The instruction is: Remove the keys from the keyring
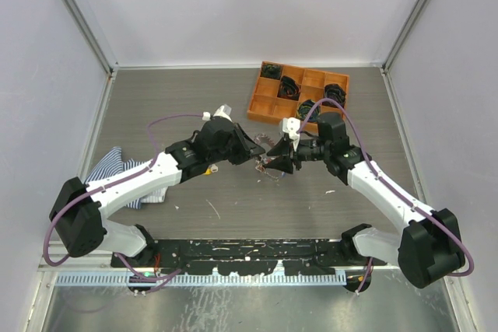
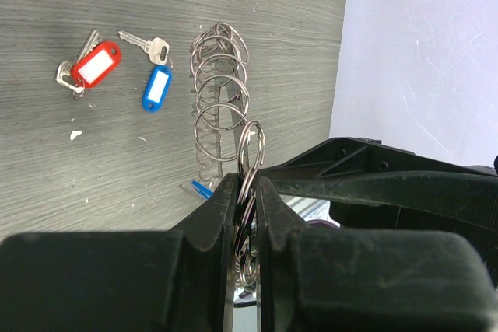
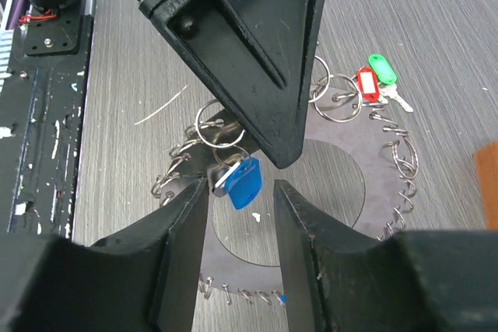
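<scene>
The keyring (image 3: 385, 184) is a grey loop fringed with small wire rings, held up clear of the table (image 1: 271, 167). My left gripper (image 2: 247, 180) is shut on a bunch of its rings (image 2: 222, 91); it shows as a black wedge in the right wrist view (image 3: 249, 52). A blue-tagged key (image 3: 245, 180) hangs from a ring just under it. My right gripper (image 3: 240, 190) is open, its jaws on either side of that key without touching it. A red-tagged key (image 2: 95, 64) and another blue-tagged key (image 2: 156, 87) lie loose on the table. Red (image 3: 366, 83) and green (image 3: 381, 68) tags lie by the ring's far rim.
An orange compartment tray (image 1: 268, 114) holding black coiled bundles (image 1: 292, 85) stands just behind the grippers. A striped blue-white cloth (image 1: 113, 169) lies at the left under the left arm. A black base rail (image 1: 249, 254) runs along the near edge.
</scene>
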